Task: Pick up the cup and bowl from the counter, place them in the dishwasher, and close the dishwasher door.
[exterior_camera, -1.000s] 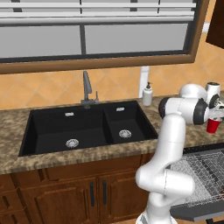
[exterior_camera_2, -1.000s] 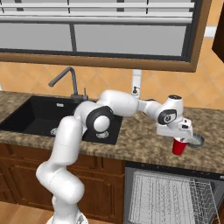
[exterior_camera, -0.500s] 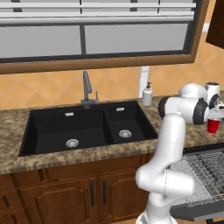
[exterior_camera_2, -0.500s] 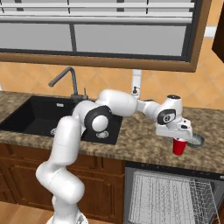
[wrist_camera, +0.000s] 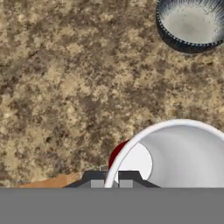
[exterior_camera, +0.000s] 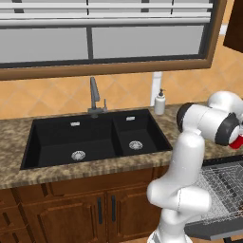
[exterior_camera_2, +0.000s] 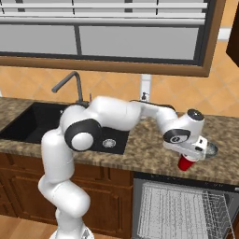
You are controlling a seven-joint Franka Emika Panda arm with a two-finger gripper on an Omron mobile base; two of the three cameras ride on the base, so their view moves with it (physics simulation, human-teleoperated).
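My gripper is shut on the white rim of the red cup, one finger inside the rim and one outside. In the right base view the cup hangs under the hand, low over the speckled counter near its front edge; whether it touches the granite I cannot tell. The grey ribbed bowl sits on the counter just beyond the cup, at the hand's right side. Below, the dishwasher stands open with its wire rack pulled out, and its door lies folded down.
A black double sink with a faucet lies left of the arm. A soap dispenser stands against the orange tiled wall. Brown cabinet doors run under the counter.
The jaws have closed onto the cup's rim. The arm has moved and the hand has come lower, the cup shifting slightly with it; the bowl has stayed where it was.
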